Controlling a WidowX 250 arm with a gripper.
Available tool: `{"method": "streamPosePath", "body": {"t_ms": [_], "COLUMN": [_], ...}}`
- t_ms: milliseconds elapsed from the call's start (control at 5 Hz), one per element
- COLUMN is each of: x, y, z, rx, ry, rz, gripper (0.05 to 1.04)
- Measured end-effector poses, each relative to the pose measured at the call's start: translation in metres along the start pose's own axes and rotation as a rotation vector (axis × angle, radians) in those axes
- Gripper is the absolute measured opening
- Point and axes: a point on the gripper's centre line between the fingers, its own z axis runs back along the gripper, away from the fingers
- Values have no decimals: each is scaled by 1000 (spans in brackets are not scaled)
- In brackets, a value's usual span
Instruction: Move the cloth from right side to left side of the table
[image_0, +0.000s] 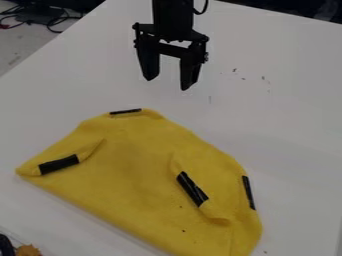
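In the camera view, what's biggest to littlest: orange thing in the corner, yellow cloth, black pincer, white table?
1. White table
2. Yellow cloth
3. Black pincer
4. Orange thing, cut off at the edge

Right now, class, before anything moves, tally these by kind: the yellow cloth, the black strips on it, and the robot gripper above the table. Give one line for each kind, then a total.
Yellow cloth: 1
Black strips on the cloth: 4
Gripper: 1
Total: 6
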Motion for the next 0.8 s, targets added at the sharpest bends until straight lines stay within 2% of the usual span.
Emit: {"method": "streamPosePath", "body": {"t_ms": [200, 400, 600, 800], "x": [-2, -27, -54, -80], "y": [1, -3, -7, -4], "z": [-12, -28, -27, -37], "rx": [-4, -16, -36, -28], "ry": [32, 90, 51, 58], "rz": [14, 116, 228, 244], "gripper": [1000, 1000, 1000, 1000]}}
